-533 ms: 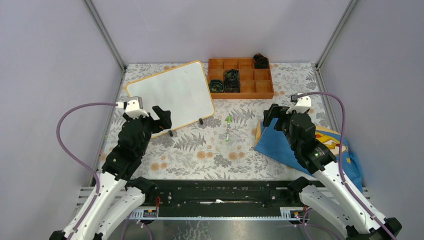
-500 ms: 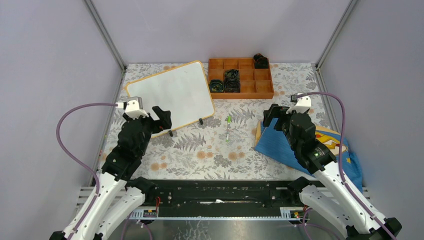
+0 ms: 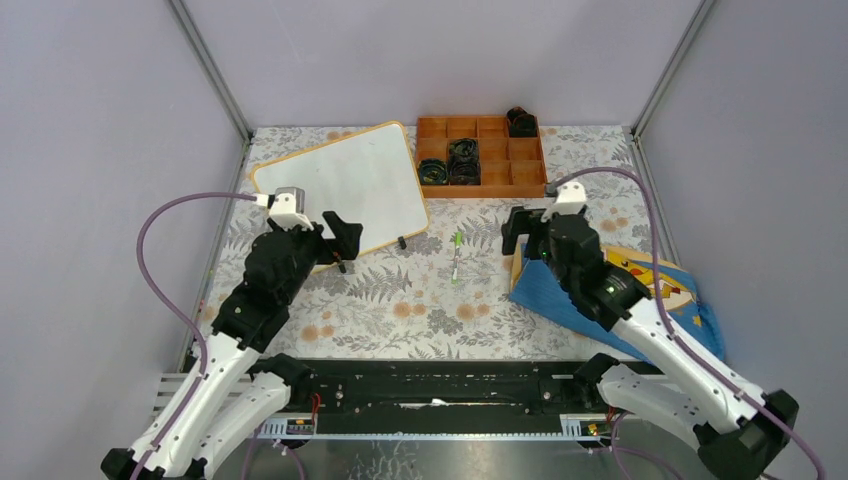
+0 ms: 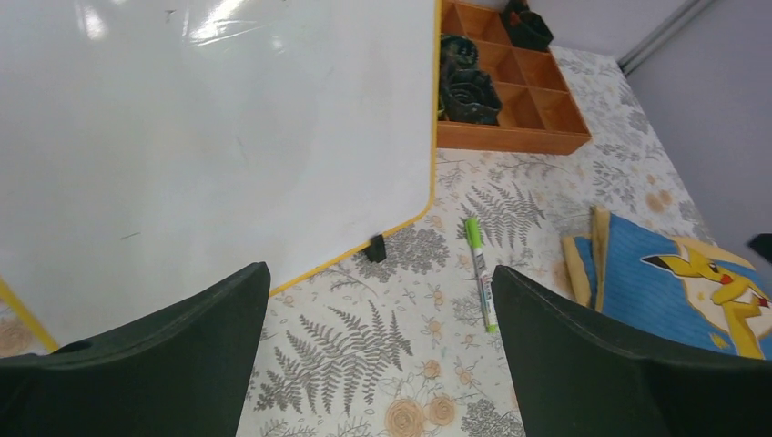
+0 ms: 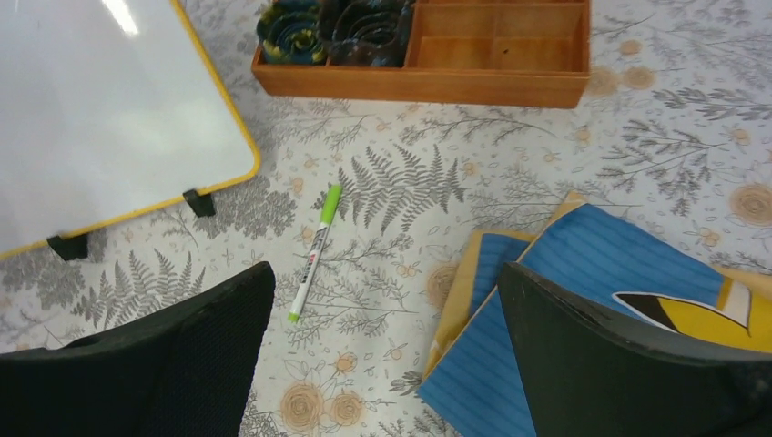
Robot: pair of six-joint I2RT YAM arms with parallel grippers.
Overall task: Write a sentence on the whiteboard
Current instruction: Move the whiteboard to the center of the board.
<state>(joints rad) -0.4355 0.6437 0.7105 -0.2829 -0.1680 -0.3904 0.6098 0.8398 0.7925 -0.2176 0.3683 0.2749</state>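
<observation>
Whiteboard edge is sitting under the left fingers, which are hanging spread wide, gripping nothing. The right fingers are hanging spread too, empty, right of the whiteboard, over a green marker and blue cloth. The whiteboard is resting on the floral tabletop, 1 orange tray just beside its right corner.

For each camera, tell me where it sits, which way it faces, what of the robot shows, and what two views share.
Top external: above and behind the bases, looking down at the table; both arms show, left gripper and right gripper open.
Left wrist: on that wrist, facing the whiteboard; its fingers show.
Right wrist: on that wrist, facing the green marker; its fingers show.
Shared: both wrist views show marker and orange tray.
</observation>
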